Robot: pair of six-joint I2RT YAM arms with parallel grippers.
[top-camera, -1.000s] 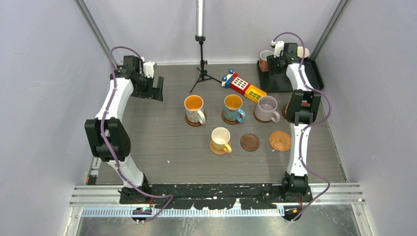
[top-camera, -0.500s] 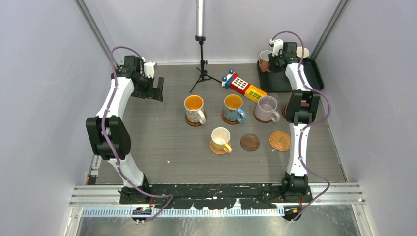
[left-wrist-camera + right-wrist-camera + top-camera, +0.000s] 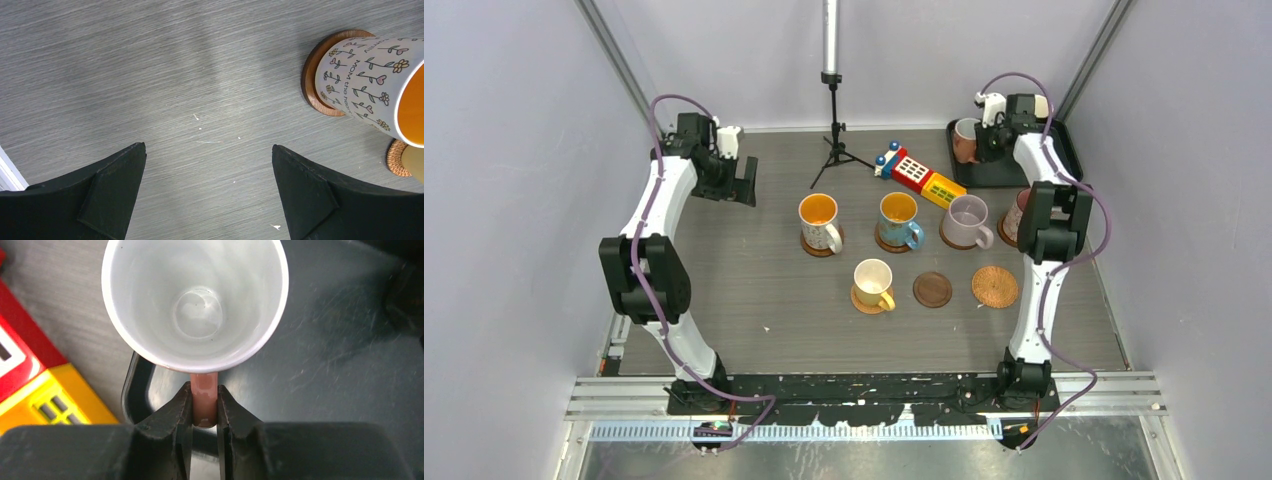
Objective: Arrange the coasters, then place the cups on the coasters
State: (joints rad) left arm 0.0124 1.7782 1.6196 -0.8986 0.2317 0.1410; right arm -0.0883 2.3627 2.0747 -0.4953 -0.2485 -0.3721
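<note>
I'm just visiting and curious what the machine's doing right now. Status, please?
Right gripper shut on pink mug by its handle, over black tray. Left gripper open, empty. Dark coaster, woven coaster bare. Toy block beside tray, possibly in the way.

"MOM" on white flowered mug

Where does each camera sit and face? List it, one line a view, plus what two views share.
Top external: above, behind the bases, looking down on the table; left arm and right arm show.
Left wrist: on the left arm, facing down at table and a patterned mug; open left claw shows.
Right wrist: on the right arm, facing down into a pink mug; right claw grips its handle.
Shared: top and right wrist both show that mug, the tray and toy block.
</note>
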